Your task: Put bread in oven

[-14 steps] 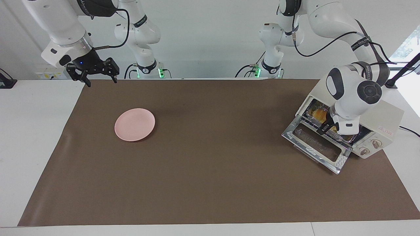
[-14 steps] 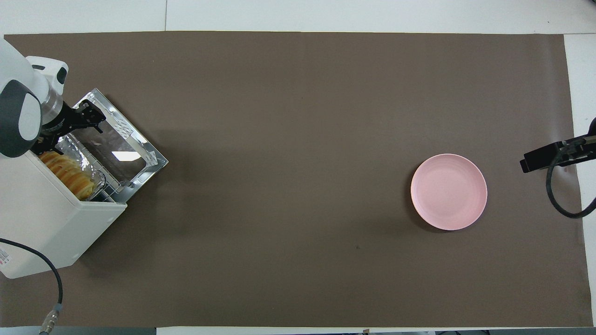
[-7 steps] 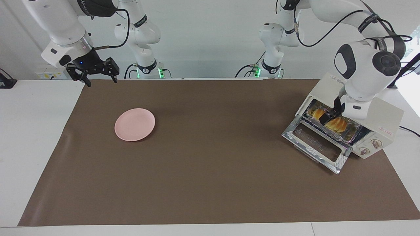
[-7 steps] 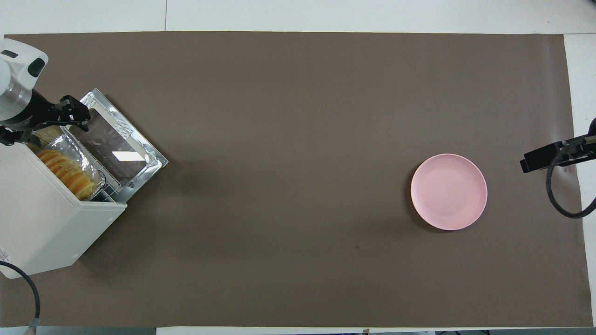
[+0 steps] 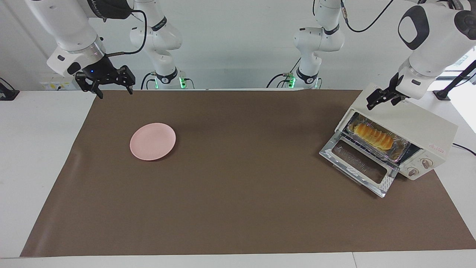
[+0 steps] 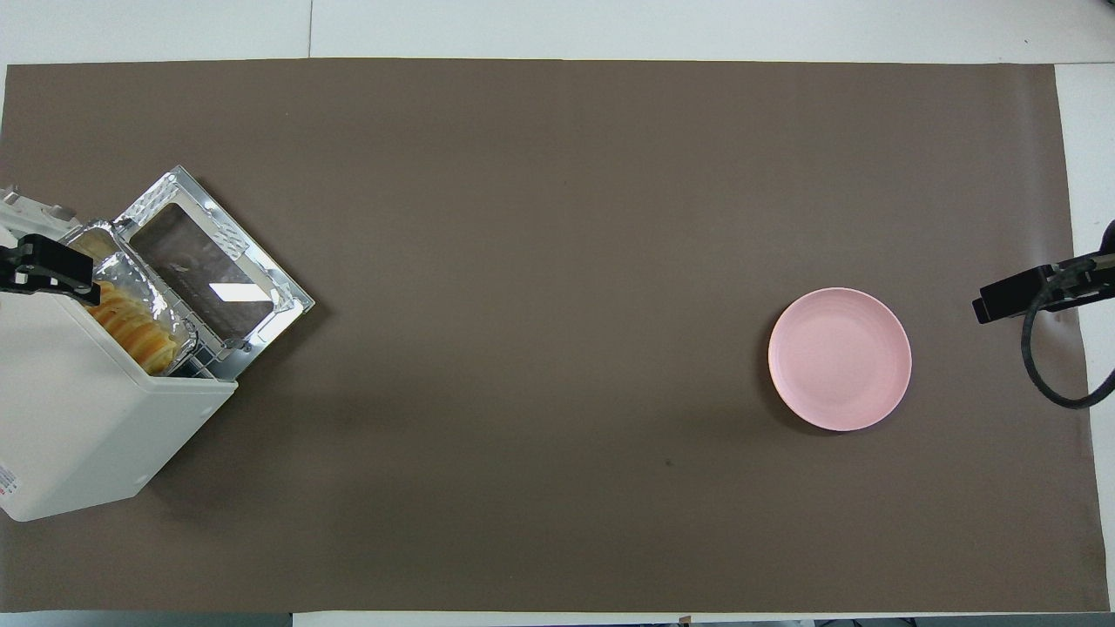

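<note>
Bread (image 5: 373,136) lies in the foil tray (image 5: 399,144) on the rack inside the oven (image 5: 416,126), whose glass door (image 5: 359,166) hangs open, at the left arm's end of the table. Left gripper (image 5: 380,98) is up over the oven's top, jaws released, holding nothing. Right gripper (image 5: 110,86) waits, jaws released and empty, over the brown mat's (image 5: 238,193) edge at the right arm's end, well apart from the pink plate (image 5: 153,141)

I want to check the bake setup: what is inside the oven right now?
Inside the oven, the bread lies in a foil tray on the wire rack; the door is down. The oven's roof hides the deeper cavity.
</note>
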You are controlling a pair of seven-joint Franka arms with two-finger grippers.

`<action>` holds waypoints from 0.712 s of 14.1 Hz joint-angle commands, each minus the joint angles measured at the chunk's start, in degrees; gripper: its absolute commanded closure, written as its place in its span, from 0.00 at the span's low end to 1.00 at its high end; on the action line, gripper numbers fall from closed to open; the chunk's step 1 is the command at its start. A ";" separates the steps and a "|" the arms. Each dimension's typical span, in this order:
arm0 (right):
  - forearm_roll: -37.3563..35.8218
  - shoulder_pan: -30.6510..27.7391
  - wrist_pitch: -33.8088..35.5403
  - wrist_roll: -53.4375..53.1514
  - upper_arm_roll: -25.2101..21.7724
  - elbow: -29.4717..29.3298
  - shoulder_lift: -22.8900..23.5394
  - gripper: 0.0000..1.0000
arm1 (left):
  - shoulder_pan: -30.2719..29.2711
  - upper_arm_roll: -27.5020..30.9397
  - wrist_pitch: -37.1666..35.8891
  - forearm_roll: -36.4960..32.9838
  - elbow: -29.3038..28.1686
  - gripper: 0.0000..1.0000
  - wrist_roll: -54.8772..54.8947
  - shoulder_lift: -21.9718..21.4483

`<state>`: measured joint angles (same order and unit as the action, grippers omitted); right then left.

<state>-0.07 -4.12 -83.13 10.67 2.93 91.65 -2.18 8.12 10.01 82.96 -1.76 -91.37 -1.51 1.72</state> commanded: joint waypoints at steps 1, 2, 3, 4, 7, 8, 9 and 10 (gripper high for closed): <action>0.68 -0.89 0.51 1.20 0.49 0.29 -0.11 0.00 | -2.50 -3.59 -0.87 0.61 -2.14 0.00 1.68 -2.58; 0.68 -0.89 0.51 1.20 0.41 0.38 -0.11 0.00 | -2.59 -3.68 -0.35 0.70 -4.32 0.00 1.60 -4.86; 0.68 -0.89 0.51 1.20 0.41 0.29 -0.11 0.00 | -2.94 -3.77 0.00 0.61 -4.69 0.00 1.94 -5.14; 0.68 -0.89 0.51 1.20 0.49 0.29 -0.11 0.00 | -2.94 -3.77 1.22 0.70 -4.34 0.00 2.47 -4.79; 0.68 -0.89 0.51 1.20 0.50 0.29 -0.11 0.00 | -3.02 -5.34 1.33 0.70 -4.17 0.00 2.65 -4.79; 0.68 -0.89 0.51 1.20 0.41 0.29 -0.11 0.00 | -2.16 -5.26 1.06 0.70 -3.64 0.00 2.56 -4.18; 0.68 -0.89 0.51 1.20 0.41 0.29 -0.11 0.00 | -2.06 -5.26 0.97 0.70 -3.55 0.00 2.65 -4.18; 0.68 -0.89 0.51 1.20 0.49 0.29 -0.11 0.00 | -2.06 -5.26 1.41 0.70 -3.64 0.00 2.74 -4.18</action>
<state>-0.07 -4.12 -83.13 10.67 2.93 91.65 -2.18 6.29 4.99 83.15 -1.69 -93.53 0.30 -1.34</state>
